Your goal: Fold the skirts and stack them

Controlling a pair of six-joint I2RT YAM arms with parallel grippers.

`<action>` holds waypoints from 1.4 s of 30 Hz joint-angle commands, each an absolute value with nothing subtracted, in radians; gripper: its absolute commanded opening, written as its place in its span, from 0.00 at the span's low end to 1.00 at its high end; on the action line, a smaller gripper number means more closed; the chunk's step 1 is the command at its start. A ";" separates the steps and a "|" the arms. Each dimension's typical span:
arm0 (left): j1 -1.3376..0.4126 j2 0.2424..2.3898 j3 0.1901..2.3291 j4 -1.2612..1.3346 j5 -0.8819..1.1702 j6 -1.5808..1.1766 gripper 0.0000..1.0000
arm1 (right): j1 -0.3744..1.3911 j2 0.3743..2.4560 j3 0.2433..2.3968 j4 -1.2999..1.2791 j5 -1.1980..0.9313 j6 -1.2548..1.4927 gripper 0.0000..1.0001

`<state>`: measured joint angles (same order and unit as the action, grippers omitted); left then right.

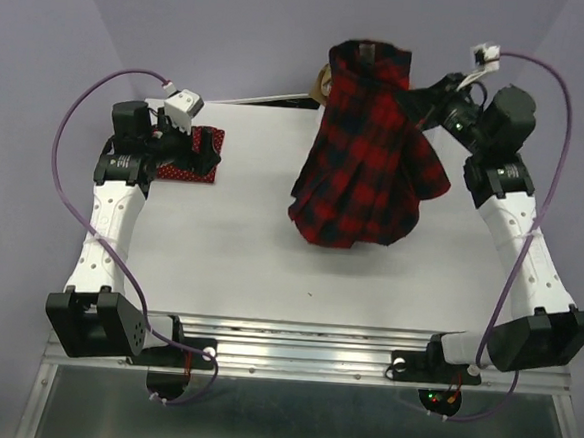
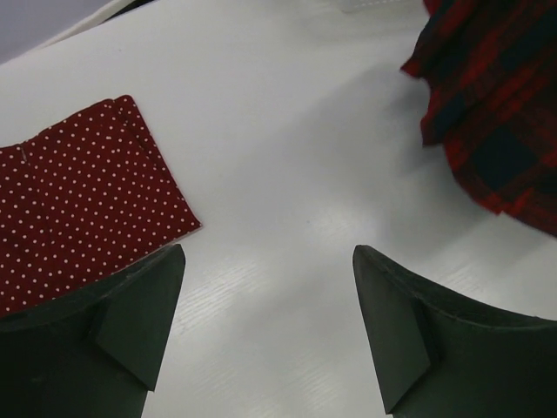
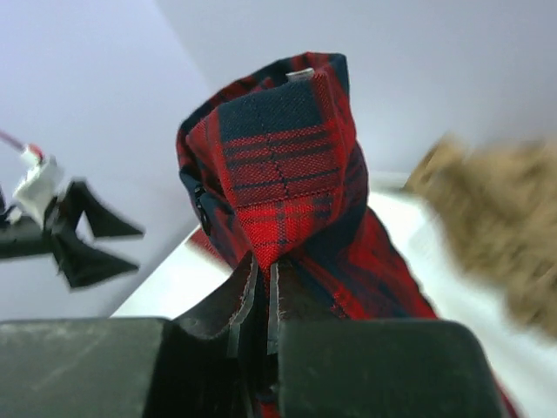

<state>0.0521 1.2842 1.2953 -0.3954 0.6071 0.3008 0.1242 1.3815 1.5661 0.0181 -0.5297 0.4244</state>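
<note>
The red-and-black plaid skirt [image 1: 362,154] is held aloft at upper centre, pinched in the closed right gripper [image 3: 261,292]. The left gripper [image 2: 270,296] is spread wide, empty, by the folded red dotted skirt [image 2: 78,200].

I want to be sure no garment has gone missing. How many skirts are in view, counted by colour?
Red cloth skirt with tiny white dots, folded flat: 1
Red-and-black plaid cloth skirt, lifted up: 1
Tan-brown cloth skirt, blurred at the back: 1
Total: 3
</note>
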 commanded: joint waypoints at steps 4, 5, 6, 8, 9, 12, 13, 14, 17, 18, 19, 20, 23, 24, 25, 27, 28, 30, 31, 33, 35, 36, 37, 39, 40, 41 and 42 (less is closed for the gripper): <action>0.031 1.238 1.272 -0.500 0.654 0.391 0.85 | 0.333 1.339 1.145 0.041 -0.439 0.577 0.01; 0.026 1.238 1.256 -0.503 0.644 0.393 0.84 | 0.362 1.342 1.114 0.072 -0.417 0.577 0.01; 0.022 1.239 1.243 -0.505 0.635 0.390 0.82 | 0.423 1.367 1.077 0.087 -0.398 0.575 0.01; 0.006 1.243 1.204 -0.499 0.615 0.371 0.81 | 0.472 1.411 1.077 0.094 -0.299 0.604 0.01; 0.005 1.244 1.191 -0.491 0.601 0.362 0.80 | 0.486 1.439 1.081 0.103 -0.282 0.623 0.01; -0.069 1.249 1.135 -0.451 0.591 0.305 0.78 | 0.544 1.561 1.118 0.118 -0.221 0.691 0.01; -0.083 1.247 1.120 -0.433 0.585 0.286 0.78 | 0.557 1.593 1.127 0.123 -0.200 0.719 0.01; -0.098 1.247 1.094 -0.414 0.577 0.247 0.78 | 0.566 1.661 1.146 0.130 -0.189 0.744 0.01; -0.143 1.275 1.069 -0.359 0.565 0.198 0.79 | 0.575 1.762 1.192 0.135 -0.218 0.808 0.38; -0.147 1.287 1.068 -0.354 0.589 0.169 0.79 | 0.575 1.772 1.201 0.143 -0.222 0.810 0.55; -0.149 1.310 1.063 -0.353 0.612 0.152 0.79 | 0.575 1.779 1.212 0.135 -0.238 0.808 0.59; -0.152 1.319 1.049 -0.353 0.638 0.137 0.79 | 0.575 1.781 1.224 0.129 -0.244 0.804 0.62; -0.164 1.327 0.994 -0.312 0.709 0.066 0.82 | 0.575 1.755 1.255 0.098 -0.239 0.735 0.71; -0.173 1.325 0.982 -0.296 0.722 0.054 0.82 | 0.575 1.746 1.264 0.092 -0.238 0.723 0.74; -0.182 1.324 0.973 -0.264 0.723 0.020 0.83 | 0.565 1.732 1.269 0.087 -0.253 0.698 0.74; -0.218 1.324 0.950 -0.230 0.730 -0.029 0.86 | 0.540 1.724 1.275 0.087 -0.267 0.692 0.75; -0.231 1.328 0.937 -0.200 0.733 -0.064 0.87 | 0.531 1.735 1.285 0.092 -0.300 0.692 0.74; -0.258 1.336 0.933 -0.178 0.732 -0.089 0.87 | 0.514 1.768 1.308 0.094 -0.346 0.706 0.63; -0.271 1.348 0.931 -0.164 0.729 -0.107 0.87 | 0.503 1.810 1.331 0.094 -0.398 0.727 0.60; -0.272 1.358 0.931 -0.155 0.730 -0.124 0.87 | 0.503 1.844 1.344 0.095 -0.443 0.741 0.48; -0.270 1.358 0.933 -0.160 0.745 -0.121 0.87 | 0.503 1.871 1.326 0.130 -0.483 0.784 0.45; -0.270 1.353 0.931 -0.167 0.750 -0.120 0.87 | 0.503 1.879 1.322 0.132 -0.488 0.791 0.40; -0.271 1.338 0.928 -0.170 0.750 -0.123 0.87 | 0.503 1.884 1.321 0.126 -0.483 0.822 0.35; -0.273 1.316 0.917 -0.181 0.744 -0.132 0.87 | 0.503 1.899 1.307 0.138 -0.508 0.898 0.21; -0.273 1.312 0.920 -0.192 0.738 -0.126 0.87 | 0.514 1.898 1.296 0.152 -0.529 0.922 0.17; -0.270 1.310 0.926 -0.204 0.729 -0.118 0.87 | 0.514 1.891 1.284 0.178 -0.535 0.939 0.11; -0.265 1.307 0.933 -0.228 0.720 -0.103 0.87 | 0.540 1.875 1.269 0.190 -0.538 0.951 0.05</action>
